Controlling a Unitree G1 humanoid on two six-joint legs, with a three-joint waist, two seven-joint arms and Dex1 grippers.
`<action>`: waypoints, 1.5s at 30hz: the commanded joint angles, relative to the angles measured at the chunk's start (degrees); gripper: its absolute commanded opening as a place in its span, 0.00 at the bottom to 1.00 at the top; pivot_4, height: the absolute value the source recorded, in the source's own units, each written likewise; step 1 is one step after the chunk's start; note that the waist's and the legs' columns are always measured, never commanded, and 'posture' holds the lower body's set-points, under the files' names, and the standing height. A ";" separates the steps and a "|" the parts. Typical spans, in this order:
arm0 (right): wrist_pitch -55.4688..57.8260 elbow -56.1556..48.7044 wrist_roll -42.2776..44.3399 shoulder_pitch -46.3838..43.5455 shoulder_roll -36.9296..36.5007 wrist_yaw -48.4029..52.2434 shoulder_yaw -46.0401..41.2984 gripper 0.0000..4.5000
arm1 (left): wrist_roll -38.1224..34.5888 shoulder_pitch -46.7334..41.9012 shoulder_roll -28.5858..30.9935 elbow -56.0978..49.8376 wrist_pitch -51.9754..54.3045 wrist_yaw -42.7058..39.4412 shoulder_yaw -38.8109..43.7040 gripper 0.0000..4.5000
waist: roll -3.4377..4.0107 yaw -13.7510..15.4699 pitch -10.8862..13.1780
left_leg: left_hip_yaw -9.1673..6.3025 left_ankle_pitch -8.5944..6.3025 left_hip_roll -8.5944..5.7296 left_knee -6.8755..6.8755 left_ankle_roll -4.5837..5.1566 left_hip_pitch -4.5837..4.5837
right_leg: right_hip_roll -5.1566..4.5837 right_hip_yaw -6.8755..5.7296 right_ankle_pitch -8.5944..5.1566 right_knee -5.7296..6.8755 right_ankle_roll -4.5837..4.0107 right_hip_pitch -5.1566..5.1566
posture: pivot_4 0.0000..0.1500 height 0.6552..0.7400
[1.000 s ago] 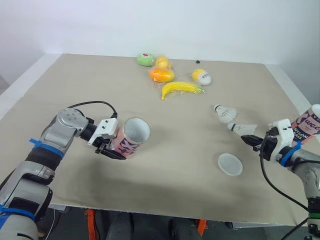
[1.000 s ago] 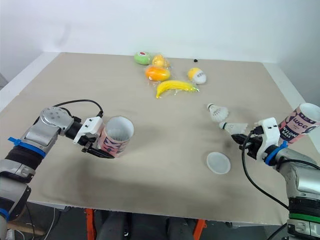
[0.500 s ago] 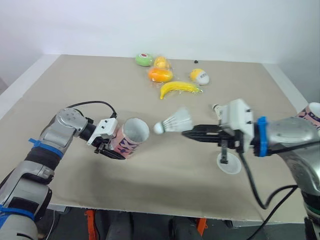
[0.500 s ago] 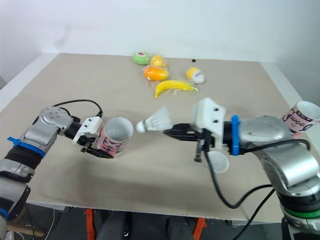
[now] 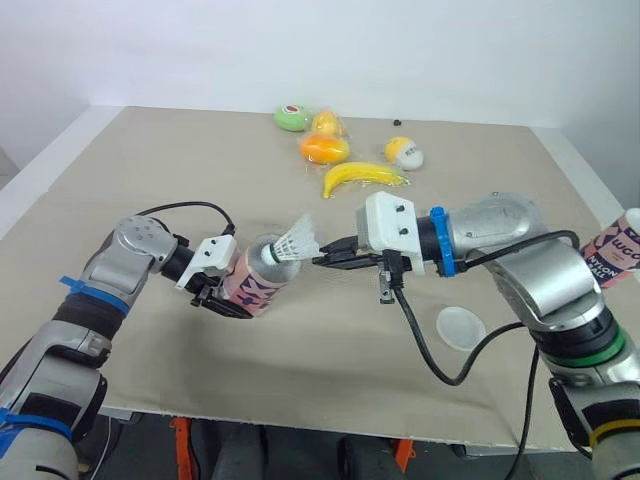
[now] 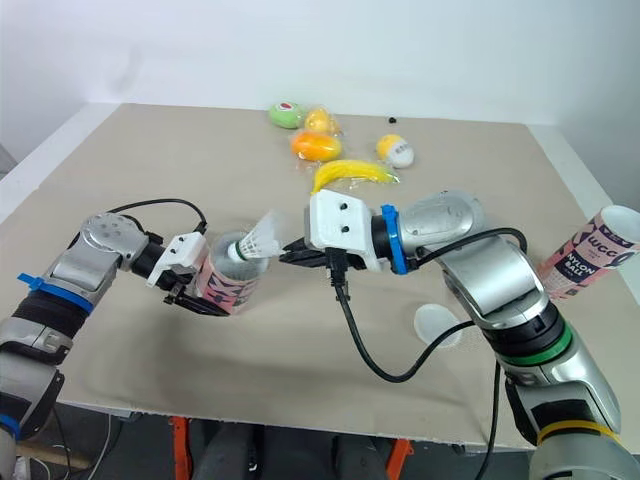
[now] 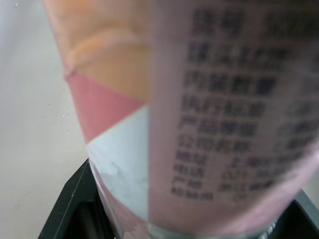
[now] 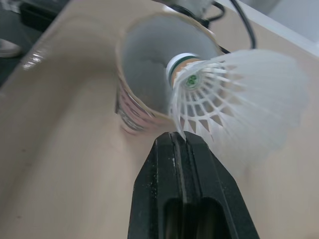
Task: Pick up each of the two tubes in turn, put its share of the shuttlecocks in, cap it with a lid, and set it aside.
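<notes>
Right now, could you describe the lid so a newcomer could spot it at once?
On the beige table, look toward the near edge on the robot's right. The lid lies flat there, alone: a plain white disc, unlike the patterned tube at the right edge and the coloured fruit far behind.

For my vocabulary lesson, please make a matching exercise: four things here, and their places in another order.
1. tilted pink cardboard tube
2. white feather shuttlecock
3. round white plastic lid
4. yellow banana

A. far side of the beige table
B. in the right gripper, at the tube's mouth
C. in the left gripper
D. flat on the table's near side

Pairs: 1-C, 2-B, 3-D, 4-A
</notes>
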 commanded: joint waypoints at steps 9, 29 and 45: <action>4.20 -0.13 10.21 0.57 -0.55 0.66 -12.73 0.88 | 0.72 1.06 -0.37 -1.38 0.53 0.09 1.54 0.58 | -0.05 0.07 -0.02 | -0.01 0.00 0.00 0.01 0.00 0.00 | -0.01 -0.02 0.02 -0.01 0.02 0.04 | 1.00 0.46; 1.16 22.58 -4.71 25.33 0.93 -26.70 -28.30 0.88 | 1.05 1.94 0.01 -2.22 0.91 0.08 1.85 0.58 | -0.13 -0.18 -0.08 | 0.00 0.00 -0.06 0.02 0.00 0.02 | -0.03 0.03 0.03 -0.03 0.14 0.09 | 1.00 0.46; -9.46 52.26 -12.42 8.01 8.27 -31.42 -23.18 0.88 | 0.29 3.58 1.51 -5.00 2.21 0.08 1.93 0.58 | -0.05 -0.34 -0.04 | 0.01 -0.01 -0.07 -0.06 0.01 0.02 | 0.01 0.06 -0.02 -0.02 0.11 0.04 | 1.00 0.46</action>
